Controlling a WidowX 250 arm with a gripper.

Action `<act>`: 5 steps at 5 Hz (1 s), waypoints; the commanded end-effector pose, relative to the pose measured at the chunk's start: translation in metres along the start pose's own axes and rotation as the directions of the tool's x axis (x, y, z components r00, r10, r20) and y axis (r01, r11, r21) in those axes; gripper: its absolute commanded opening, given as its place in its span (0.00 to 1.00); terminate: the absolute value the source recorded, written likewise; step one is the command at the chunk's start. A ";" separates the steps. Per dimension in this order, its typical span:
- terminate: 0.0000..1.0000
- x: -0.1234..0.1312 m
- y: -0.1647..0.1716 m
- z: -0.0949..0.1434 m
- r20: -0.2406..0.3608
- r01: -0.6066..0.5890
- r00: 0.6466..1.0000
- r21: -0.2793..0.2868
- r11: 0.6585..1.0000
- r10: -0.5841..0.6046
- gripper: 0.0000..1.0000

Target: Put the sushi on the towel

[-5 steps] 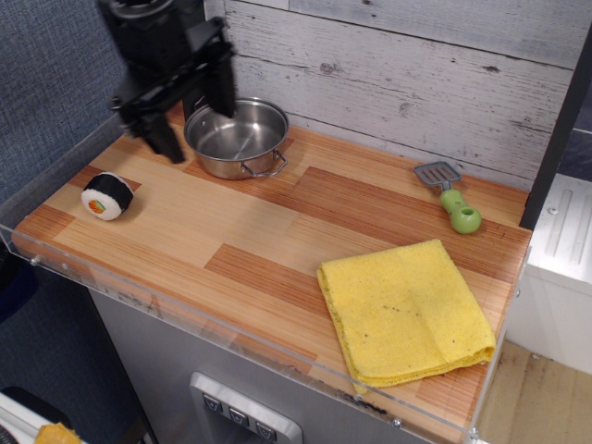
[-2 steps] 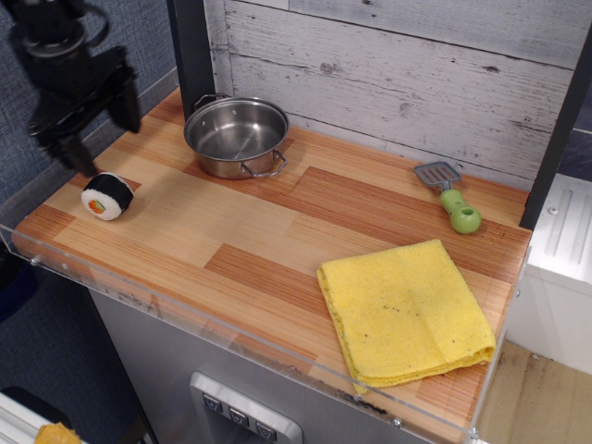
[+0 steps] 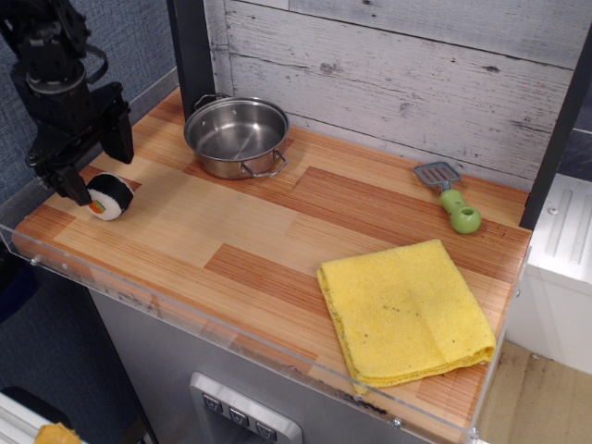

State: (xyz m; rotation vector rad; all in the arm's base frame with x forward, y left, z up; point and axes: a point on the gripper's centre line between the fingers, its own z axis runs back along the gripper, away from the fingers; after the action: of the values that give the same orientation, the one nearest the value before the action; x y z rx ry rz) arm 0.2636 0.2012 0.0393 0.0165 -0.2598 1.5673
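The black robot claw (image 3: 92, 165) hangs low at the far left end of the striped wooden counter (image 3: 268, 231), and its two fingers stand spread wide, holding nothing. Right beneath them sits the small black-banded toy sushi roll (image 3: 110, 195), rice face with its orange centre turned toward the front-left. One finger (image 3: 70, 185) is down beside that face, overlapping the roll's left edge from this angle; the other finger (image 3: 121, 137) stands behind and to the right. So the roll lies just forward and right of the claw's midpoint, more or less between the fingers. Whether either finger touches it, I cannot tell.

The roll's round axis runs roughly front-left to back-right, about the same line as the fingers' gap, so a squeeze would likely press on its flat faces.

The folded bright-yellow cloth towel (image 3: 404, 311) lies well apart, at the front right of the counter. The carry will have to cross nearly the whole board. The shiny steel pot (image 3: 237, 137) sits behind that path, and the green-handled spatula (image 3: 451, 199) rests beyond the towel.
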 end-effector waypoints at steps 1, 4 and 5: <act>0.00 -0.023 0.004 -0.011 0.006 -0.017 1.000 0.033 0.999 0.017 1.00; 0.00 -0.036 0.001 -0.009 0.018 -0.020 1.000 0.006 1.000 0.019 0.00; 0.00 -0.036 0.000 -0.001 0.014 -0.027 1.000 -0.009 1.000 0.027 0.00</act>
State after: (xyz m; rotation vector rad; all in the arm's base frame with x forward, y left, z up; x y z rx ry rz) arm 0.2666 0.1654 0.0125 0.0293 -0.2213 1.6061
